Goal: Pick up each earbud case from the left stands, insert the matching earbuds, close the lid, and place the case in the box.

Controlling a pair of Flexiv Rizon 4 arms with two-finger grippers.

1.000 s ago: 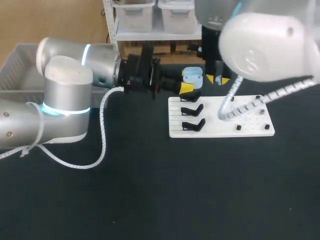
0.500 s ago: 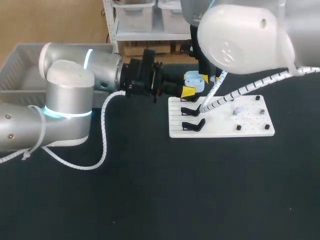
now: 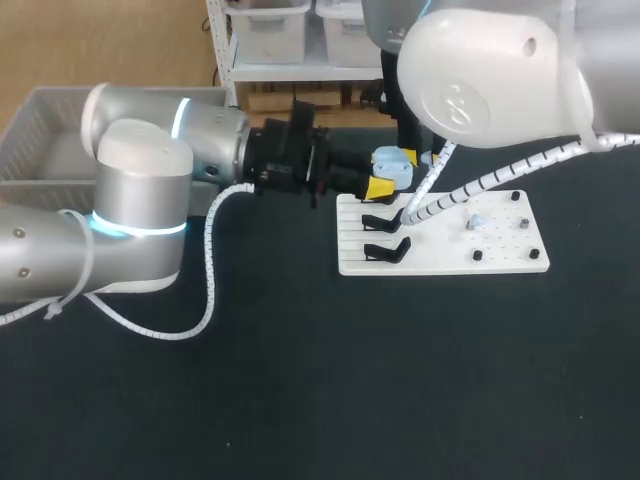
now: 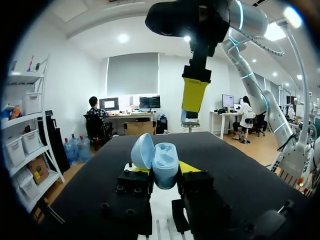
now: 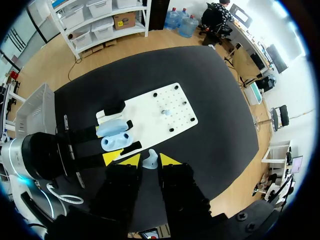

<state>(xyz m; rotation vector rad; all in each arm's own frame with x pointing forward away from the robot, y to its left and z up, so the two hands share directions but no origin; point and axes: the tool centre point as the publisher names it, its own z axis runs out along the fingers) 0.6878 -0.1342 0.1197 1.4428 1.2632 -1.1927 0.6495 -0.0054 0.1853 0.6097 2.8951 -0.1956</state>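
left fingers clamped on the open earbud case, held above the white board's far-left corner. right fingers swung in from the right, now just above the case, pinching an earbud. Not lined up yet, but insertion looks next.

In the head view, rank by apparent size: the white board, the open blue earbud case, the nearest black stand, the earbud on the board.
1. white board
2. open blue earbud case and black stand: look alike, and the case is held up off the table, so unsure
3. earbud
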